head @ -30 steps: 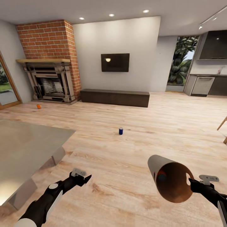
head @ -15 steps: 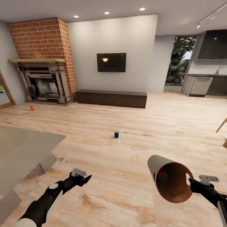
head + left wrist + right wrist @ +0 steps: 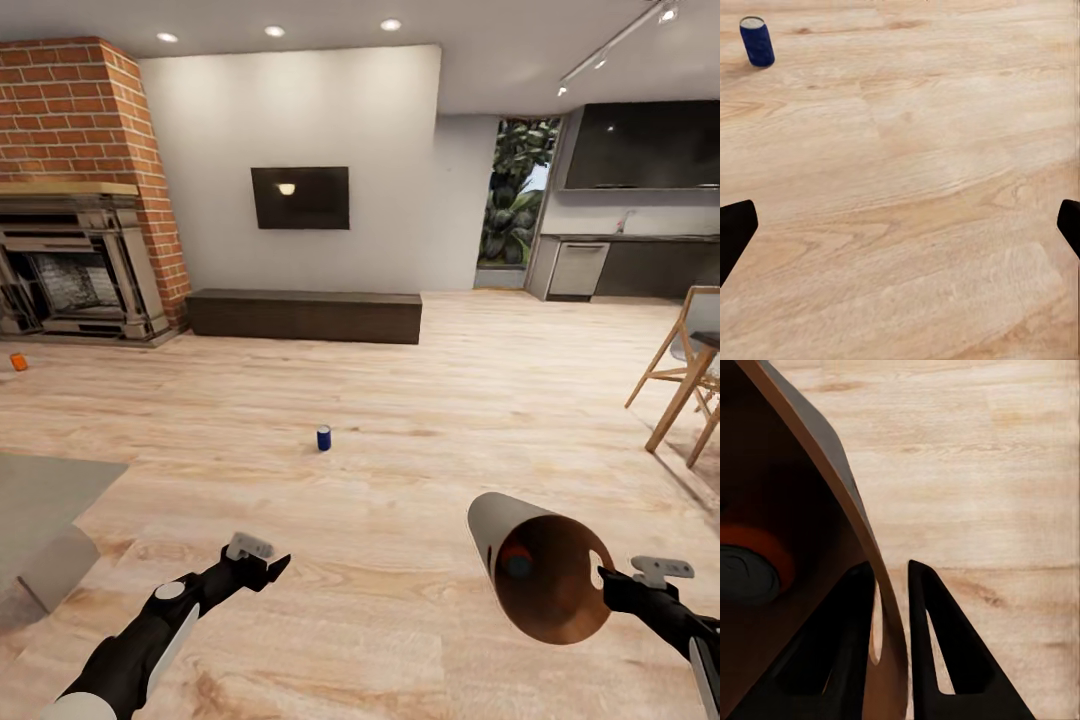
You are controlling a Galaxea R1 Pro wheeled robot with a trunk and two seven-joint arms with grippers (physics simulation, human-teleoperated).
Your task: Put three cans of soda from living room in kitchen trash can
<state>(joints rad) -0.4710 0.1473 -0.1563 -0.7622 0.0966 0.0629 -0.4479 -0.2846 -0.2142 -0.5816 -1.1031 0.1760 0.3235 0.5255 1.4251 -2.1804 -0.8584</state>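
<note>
light plank floor (image 3: 420, 400) ran to the brick fireplace (image 3: 80, 200); right gripper (image 3: 891, 585) pinched the bin (image 3: 540, 575), left gripper (image 3: 900, 225) spread wide.

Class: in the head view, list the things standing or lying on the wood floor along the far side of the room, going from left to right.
orange soda can → fireplace → low dark wood bench → steel-fronted appliance → wooden chair

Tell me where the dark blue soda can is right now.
In the head view the dark blue can stands upright on the wood floor, ahead of the left gripper and in front of the low bench.
</note>
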